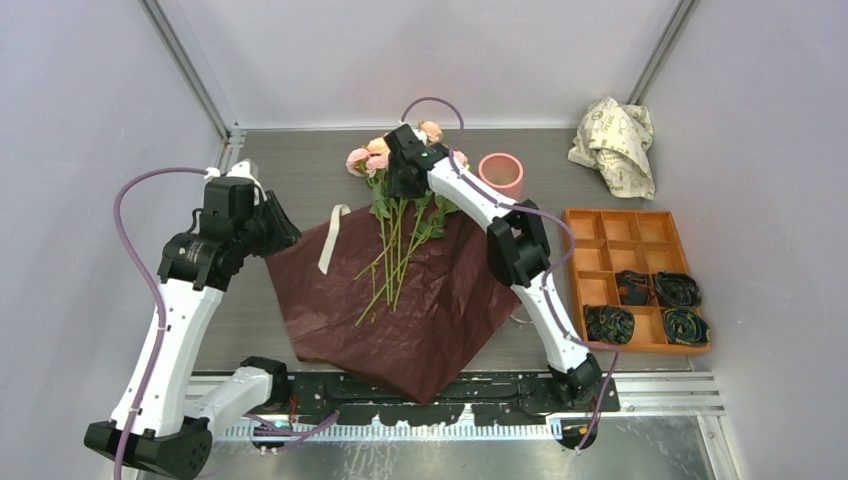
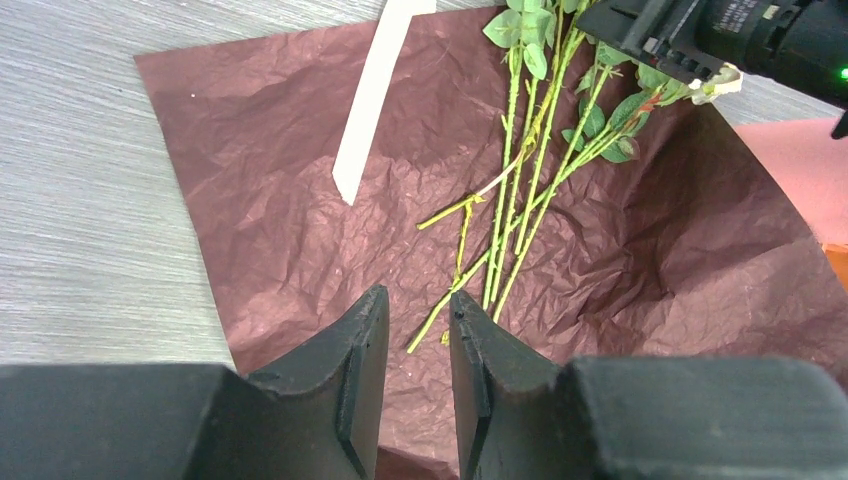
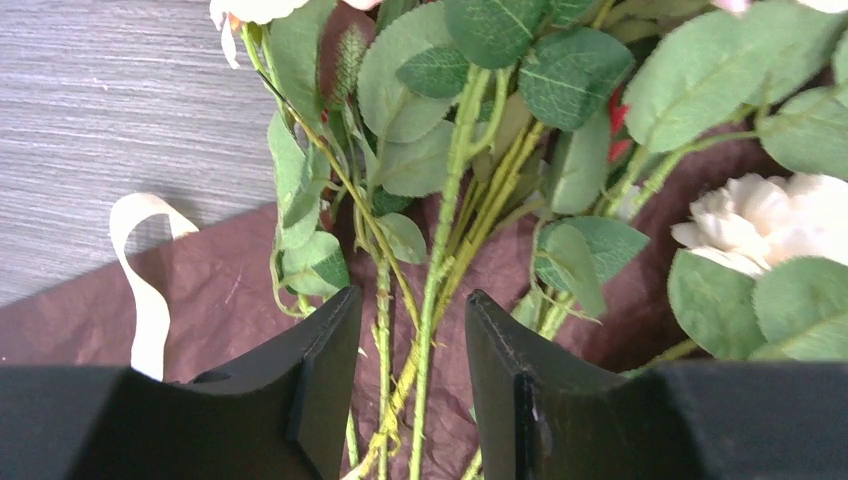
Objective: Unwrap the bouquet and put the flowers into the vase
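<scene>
Grey wood-grain tabletop (image 1: 300, 160) between pale walls is what I am working over. On my right wrist camera the right gripper (image 3: 410, 300) has its fingers (image 3: 320, 370) parted on either side of the flowers' (image 3: 400, 90) green stems. There is room left beside the stems, so I read it as released, astride them and not clamping. On the left wrist camera the left gripper (image 2: 415, 300) has a narrow gap between its black fingers (image 2: 360, 350) and nothing in it. It hangs above the left part of the dark red paper (image 2: 280, 200), with the cut stem ends just past its tips. The paper lies opened flat and crinkled on the table. The flowers rest loose on it, stems fanned toward me, while the pink and peach blooms reach past its far edge onto the bare table. A cream ribbon (image 1: 330, 238) lies across the paper's far left edge. Right of the blooms the vase (image 1: 501, 172) stands upright on the table, a salmon-pink cylinder with its mouth facing up and only its own pink inside showing. Further right sits an orange compartment tray (image 1: 575, 290), with four dark patterned rolls (image 1: 632, 288) in its nearer compartments, one to each. Behind the tray, in the far right corner, is a crumpled cream printed paper (image 1: 613, 140).
</scene>
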You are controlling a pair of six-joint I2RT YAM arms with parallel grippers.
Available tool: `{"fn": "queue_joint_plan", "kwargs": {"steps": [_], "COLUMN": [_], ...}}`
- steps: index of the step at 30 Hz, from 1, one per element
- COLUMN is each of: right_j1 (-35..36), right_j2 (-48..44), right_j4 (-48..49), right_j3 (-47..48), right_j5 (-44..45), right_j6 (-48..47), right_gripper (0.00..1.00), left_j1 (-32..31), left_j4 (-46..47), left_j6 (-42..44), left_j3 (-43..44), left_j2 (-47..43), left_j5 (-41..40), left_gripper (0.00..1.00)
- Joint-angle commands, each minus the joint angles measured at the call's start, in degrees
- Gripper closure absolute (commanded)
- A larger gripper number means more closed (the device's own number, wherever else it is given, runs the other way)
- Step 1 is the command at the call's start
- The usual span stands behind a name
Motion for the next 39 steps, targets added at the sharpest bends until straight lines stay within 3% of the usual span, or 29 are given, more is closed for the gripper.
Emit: {"fn": "queue_joint_plan", "kwargs": {"steps": [1,11,22,27,39], "right_j1": [-0.6,-1.7,-1.6,-1.5,3.3], "right_j2": [2.6,6.2,7.9,2.0,-20.0], "right_j4": [-1.0,-0.6,-0.5,2.0,4.9], "right_j3": [6.3,7.1,7.7,0.2,-23.8], "right_j5": [0.5,-0.5,-1.7,-1.4,0.5], "right_j6": [0.3,0.8,1.5,1.8,-1.5], "right_gripper": [0.52,0.57,0.84,0.99,0.99], "left_j1": [-0.1,-0.1,-0.1,-0.1,-0.1], "left_j4": [2.6,2.9,2.8,2.9,4.8], "left_j6": [-0.3,-0.3,-0.3,-0.5,-1.7], "left_j3": [-0.2,-0.6,-1.4,-1.4,-2.9], "left_j2": [-0.7,-0.3,-0.7,-1.0,-1.0], "left_j5": [0.4,0.7,0.6,0.8,3.5], "left_gripper": [0.7,0.71,0.7,0.7,0.71]}}
